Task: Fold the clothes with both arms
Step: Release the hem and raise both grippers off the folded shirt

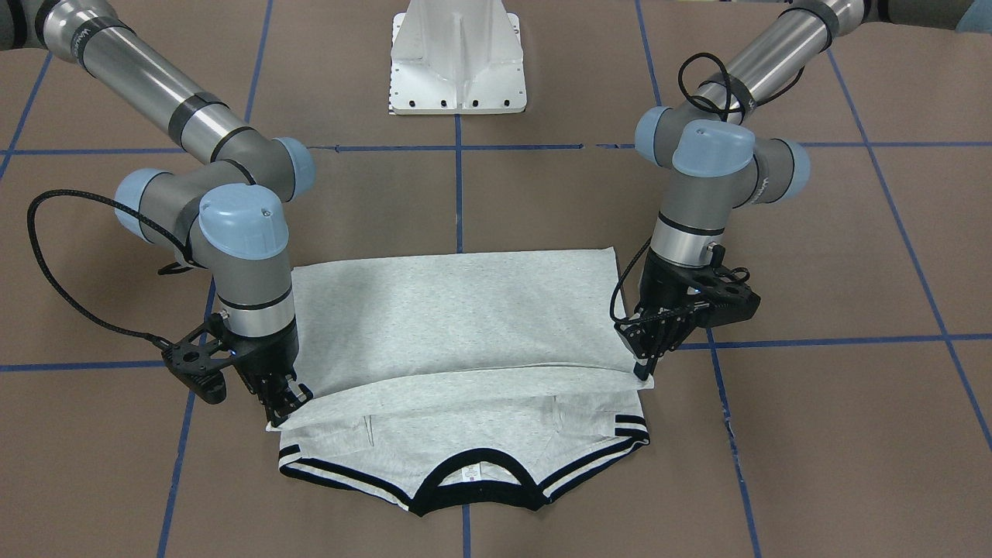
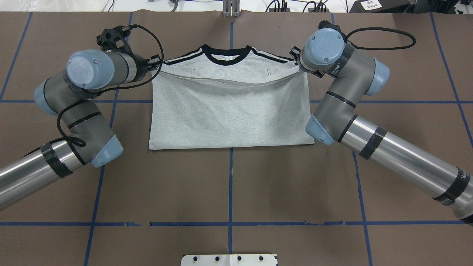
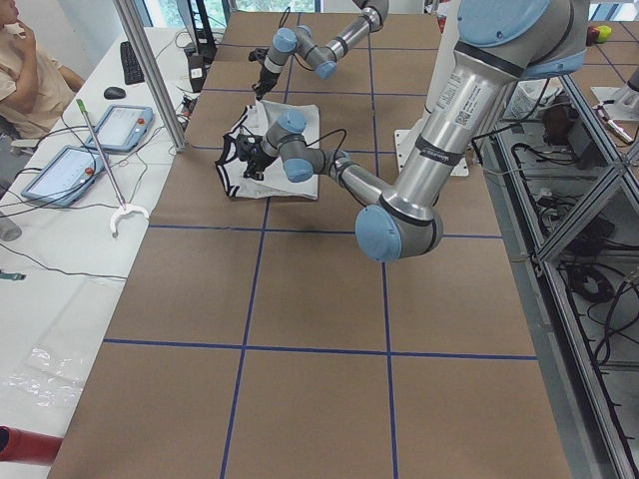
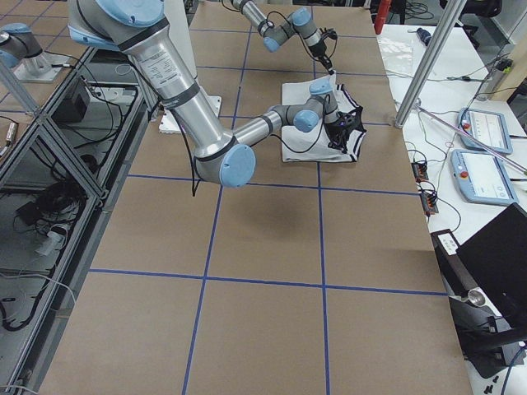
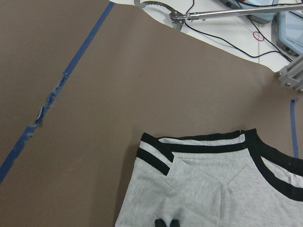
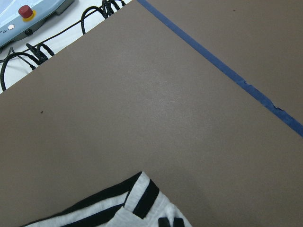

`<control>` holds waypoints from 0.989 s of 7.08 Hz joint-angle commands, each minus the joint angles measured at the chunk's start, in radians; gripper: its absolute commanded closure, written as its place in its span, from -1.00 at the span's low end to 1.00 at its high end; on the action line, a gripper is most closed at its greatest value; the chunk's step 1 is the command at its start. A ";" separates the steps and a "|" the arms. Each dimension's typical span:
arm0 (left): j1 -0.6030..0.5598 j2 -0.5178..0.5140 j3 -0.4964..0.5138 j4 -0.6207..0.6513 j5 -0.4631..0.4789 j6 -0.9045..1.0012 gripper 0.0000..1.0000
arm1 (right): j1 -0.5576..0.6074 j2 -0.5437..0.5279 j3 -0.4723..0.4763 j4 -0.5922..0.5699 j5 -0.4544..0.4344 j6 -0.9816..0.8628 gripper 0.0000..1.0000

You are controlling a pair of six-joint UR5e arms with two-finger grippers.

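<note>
Lower centre of the front-facing view, grey T-shirt (image 1: 457, 310) flat on brown tabletop (image 1: 814, 449), bottom half folded toward striped collar (image 1: 473, 504), left arm (image 1: 701, 209) jaws pinching folded hem corner at frame right, right arm (image 1: 240, 256) jaws pinching corner at frame left.

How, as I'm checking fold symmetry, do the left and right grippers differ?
The left gripper pinches the hem of the T-shirt at the corner on the robot's left; the right gripper pinches the opposite corner. The left gripper's wrist view shows a striped cuff plus part of the collar; the right gripper's shows only a cuff corner. Both are shut on the hem, held just short of the cuffs.
</note>
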 commanded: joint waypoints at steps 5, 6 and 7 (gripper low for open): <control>0.000 -0.013 0.076 -0.077 0.026 -0.003 -0.06 | 0.021 0.033 -0.060 0.040 -0.001 -0.012 0.26; -0.003 -0.011 0.076 -0.113 0.026 -0.006 -0.08 | 0.024 0.049 -0.060 0.046 -0.003 -0.009 0.25; -0.005 -0.011 0.076 -0.132 0.024 -0.008 -0.08 | 0.045 0.052 -0.044 0.055 0.008 -0.001 0.26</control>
